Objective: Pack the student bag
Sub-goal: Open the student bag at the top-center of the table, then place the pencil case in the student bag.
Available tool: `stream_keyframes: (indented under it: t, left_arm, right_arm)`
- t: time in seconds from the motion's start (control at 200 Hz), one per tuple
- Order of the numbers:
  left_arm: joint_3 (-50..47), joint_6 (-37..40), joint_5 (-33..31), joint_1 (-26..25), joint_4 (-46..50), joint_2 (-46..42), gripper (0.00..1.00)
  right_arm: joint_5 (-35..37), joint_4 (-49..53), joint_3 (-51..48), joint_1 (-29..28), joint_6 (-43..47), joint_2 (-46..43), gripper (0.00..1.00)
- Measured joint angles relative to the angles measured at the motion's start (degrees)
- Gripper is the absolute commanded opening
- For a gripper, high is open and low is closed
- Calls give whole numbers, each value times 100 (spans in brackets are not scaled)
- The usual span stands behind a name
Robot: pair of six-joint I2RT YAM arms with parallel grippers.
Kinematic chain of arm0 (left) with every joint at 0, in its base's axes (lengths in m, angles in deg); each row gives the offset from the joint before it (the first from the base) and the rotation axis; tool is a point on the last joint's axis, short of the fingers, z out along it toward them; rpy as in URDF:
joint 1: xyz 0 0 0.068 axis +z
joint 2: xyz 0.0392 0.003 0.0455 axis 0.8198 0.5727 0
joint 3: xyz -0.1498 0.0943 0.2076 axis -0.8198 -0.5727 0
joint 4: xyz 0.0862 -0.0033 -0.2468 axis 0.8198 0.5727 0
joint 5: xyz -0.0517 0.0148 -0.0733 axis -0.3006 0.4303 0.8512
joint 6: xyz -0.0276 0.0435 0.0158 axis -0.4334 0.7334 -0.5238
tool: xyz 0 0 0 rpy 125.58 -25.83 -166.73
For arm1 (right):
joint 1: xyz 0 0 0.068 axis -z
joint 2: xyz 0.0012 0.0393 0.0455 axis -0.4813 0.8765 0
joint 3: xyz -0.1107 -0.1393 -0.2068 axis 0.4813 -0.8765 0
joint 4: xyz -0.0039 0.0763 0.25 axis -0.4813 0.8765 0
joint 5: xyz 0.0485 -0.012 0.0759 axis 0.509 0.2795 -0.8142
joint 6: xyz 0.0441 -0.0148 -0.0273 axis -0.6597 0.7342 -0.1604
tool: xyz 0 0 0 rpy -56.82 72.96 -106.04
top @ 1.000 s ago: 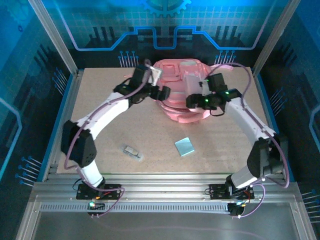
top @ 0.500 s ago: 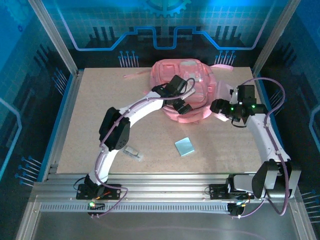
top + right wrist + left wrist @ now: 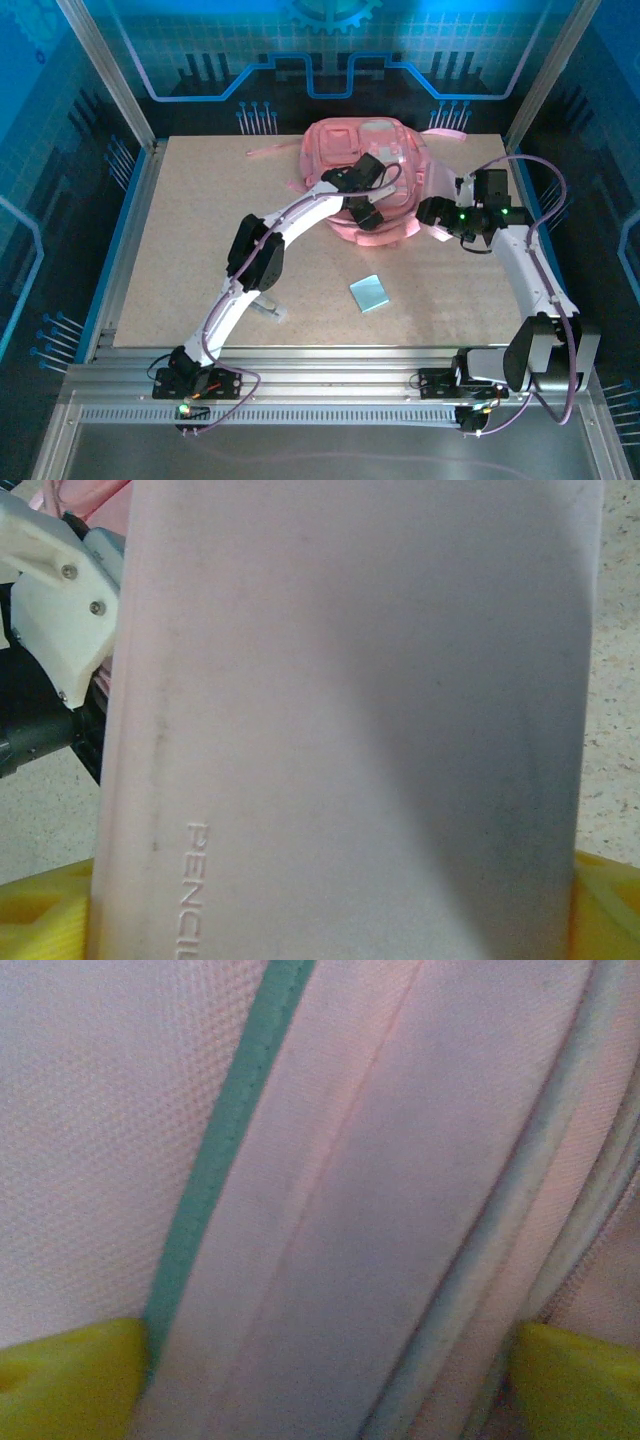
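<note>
Noted: student bag [image 3: 365, 150] upper centre of the top view. My left gripper [image 3: 325, 1375] straddles a fold of it; gripping or not, I cannot tell. My right gripper [image 3: 320, 920] clamps the pencil case [image 3: 350, 710]. Risk: the fold slips and the case snags going in.

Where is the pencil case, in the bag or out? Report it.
Out. The pencil case sits between the right gripper's fingers over bare table, beside the bag.
</note>
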Motion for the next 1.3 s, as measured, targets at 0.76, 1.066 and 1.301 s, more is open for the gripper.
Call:
stream_keyframes:
  t: [0.76,1.066,1.301]
  left_arm:
    - [494,-2592,2229,640,466,-514,0]
    - [629,-3783,2889,697,494,-619,0]
    - [317,-4459,3161,697,195,-1021,0]
  right_arm:
    - [400,389,-33,120,26,-656,62]
    - [-90,216,-363,52,63,-516,62]
    - [-356,-271,-118,-715,68,664,62]
